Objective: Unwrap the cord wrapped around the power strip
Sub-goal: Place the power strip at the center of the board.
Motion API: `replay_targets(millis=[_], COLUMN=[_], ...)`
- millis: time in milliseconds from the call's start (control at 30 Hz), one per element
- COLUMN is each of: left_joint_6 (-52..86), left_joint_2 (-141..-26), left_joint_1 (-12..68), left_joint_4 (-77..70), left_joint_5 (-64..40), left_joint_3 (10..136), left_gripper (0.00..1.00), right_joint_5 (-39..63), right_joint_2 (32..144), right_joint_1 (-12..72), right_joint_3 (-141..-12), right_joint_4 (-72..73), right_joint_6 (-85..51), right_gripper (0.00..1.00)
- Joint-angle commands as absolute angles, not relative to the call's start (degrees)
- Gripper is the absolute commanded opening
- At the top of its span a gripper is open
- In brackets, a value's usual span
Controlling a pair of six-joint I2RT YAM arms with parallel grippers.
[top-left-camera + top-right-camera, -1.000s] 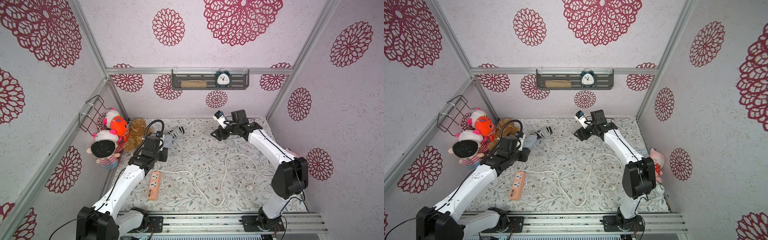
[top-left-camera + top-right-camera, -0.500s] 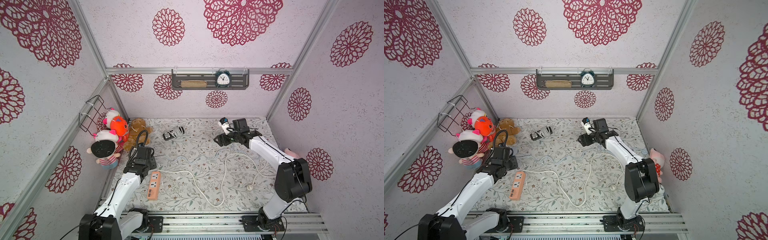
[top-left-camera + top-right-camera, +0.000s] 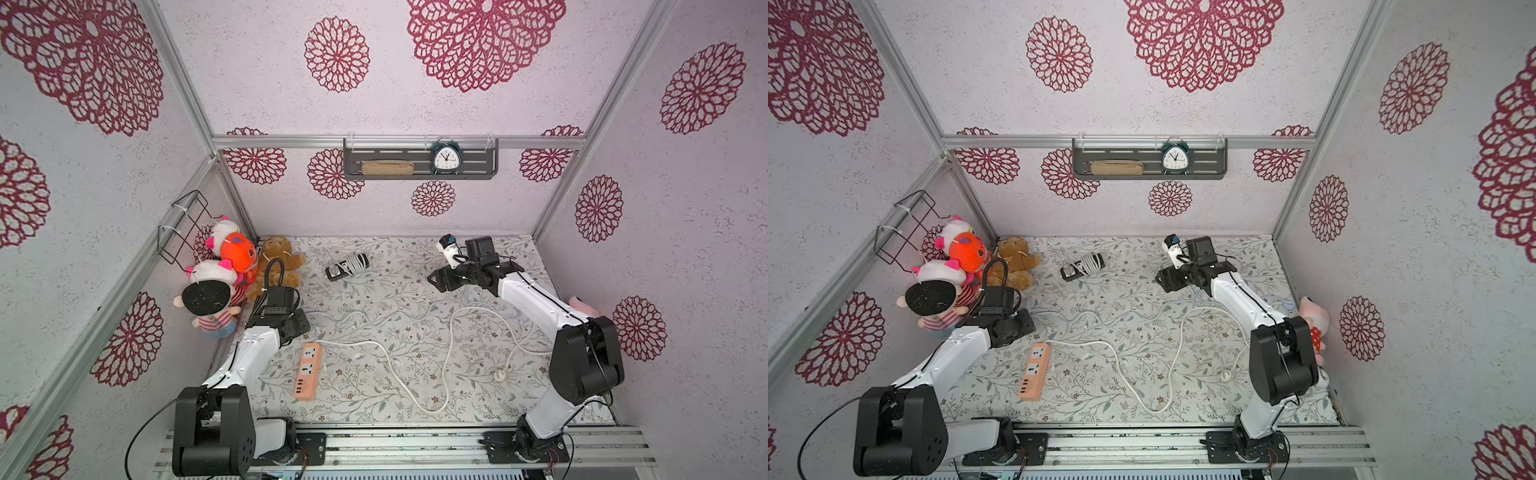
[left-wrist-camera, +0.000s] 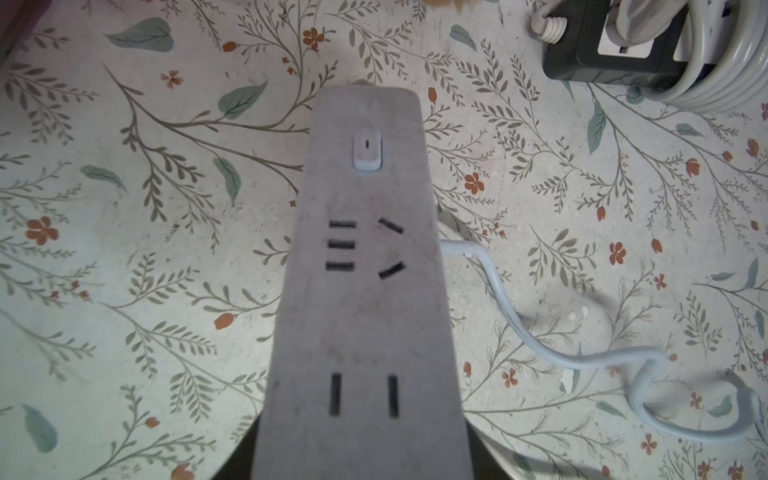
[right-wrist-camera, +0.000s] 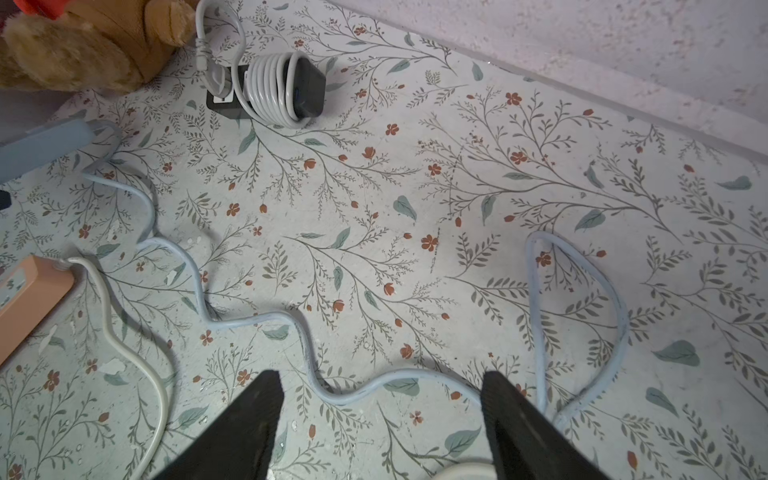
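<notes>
The left arm has come down and drawn back toward the near left over the past second, while the right arm has barely shifted. In both top views the left gripper (image 3: 300, 325) sits at the left side of the floral table (image 3: 357, 395), just on the far side of the orange power strip (image 3: 309, 370). The right gripper (image 3: 439, 282) hangs at the far right. A black power strip (image 3: 347, 266), wound in white cable (image 3: 358, 262), lies far centre. The left wrist view shows the jaws clamped on 1 end of the pale blue power strip (image 4: 365, 291), its cord (image 4: 503, 303) trailing loose across the table. The right wrist view shows the right jaws spread wide and empty above that cord's bends.
</notes>
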State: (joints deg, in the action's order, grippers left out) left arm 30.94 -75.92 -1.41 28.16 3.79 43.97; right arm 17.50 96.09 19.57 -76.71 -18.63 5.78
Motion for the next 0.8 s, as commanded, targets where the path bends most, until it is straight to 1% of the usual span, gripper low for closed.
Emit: replay_targets(millis=[0, 67, 133, 267, 367, 433, 567, 700, 767], left_joint_6=[33.77, 34.47, 35.46, 36.91, 37.33, 37.48, 37.07, 36.47, 35.46], left_joint_2=[-79.12, -81.24, -82.70, -84.49, -85.71, -86.35, -86.68, -85.66, -84.54], left_joint_1=[-4.05, -4.89, -5.18, -5.19, -5.36, -5.36, -5.35, -5.36, -5.27], left_joint_4=[30.07, 30.13, 30.04, 29.45, 29.10, 28.92, 29.08, 30.69, 31.93], left_joint_5=[2.81, 3.24, 4.32, 5.52, 5.41, 5.03, 4.85, 5.90, 6.86], left_joint_3=[44.08, 44.15, 44.38, 44.47, 44.62, 44.73, 44.80, 45.24, 46.31], left_gripper=[0.20, 0.26, 0.36, 0.41, 0.48, 0.54, 0.68, 0.71, 0.72], right_joint_5=[16.83, 17.98, 18.23, 17.76, 17.75, 17.72, 17.62, 16.78, 14.41], right_joint_2=[93.58, 94.48, 95.45, 95.86, 94.61, 94.07, 93.78, 94.04, 94.28], right_joint_1=[18.79, 17.29, 15.73, 13.13, 12.43, 12.23, 11.35, 10.10, 8.83], right_joint_3=[-78.73, -80.50, -81.89, -81.78, -79.79, -79.07, -78.54, -78.54, -78.57], right_joint_4=[-18.81, -21.45, -23.82, -25.70, -25.01, -24.96, -25.30, -26.04, -26.94], right_joint_6=[3.66, 0.47, -1.89, -4.38, -4.43, -4.40, -4.58, -5.09, -5.78], right_gripper=[0.78, 0.78, 0.77, 0.77, 0.77, 0.76, 0.77, 0.77, 0.77])
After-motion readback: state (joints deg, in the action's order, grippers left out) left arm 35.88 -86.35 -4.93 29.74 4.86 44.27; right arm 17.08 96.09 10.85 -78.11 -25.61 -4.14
